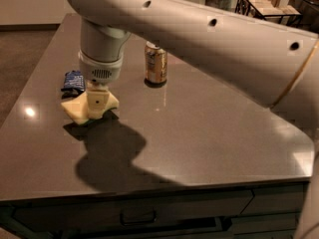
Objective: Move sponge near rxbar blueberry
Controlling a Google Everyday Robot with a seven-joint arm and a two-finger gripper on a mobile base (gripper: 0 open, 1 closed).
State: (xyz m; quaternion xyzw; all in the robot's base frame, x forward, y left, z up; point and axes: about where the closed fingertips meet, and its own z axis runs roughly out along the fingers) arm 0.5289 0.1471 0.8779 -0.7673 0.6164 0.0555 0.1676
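The pale yellow sponge (75,108) lies at the left of the dark table, tilted, with its left part showing. My gripper (95,106) points down at a slight tilt and is shut on the sponge, holding it at or just above the tabletop. The rxbar blueberry (73,80), a small dark blue wrapped bar, lies flat just behind and left of the sponge, a short gap away. My large white arm reaches in from the upper right and hides part of the table behind it.
A gold drink can (155,63) stands upright right of the gripper, near the table's middle back. The table's left edge (20,108) is close to the sponge. A stand with boxes (264,4) is in the far background.
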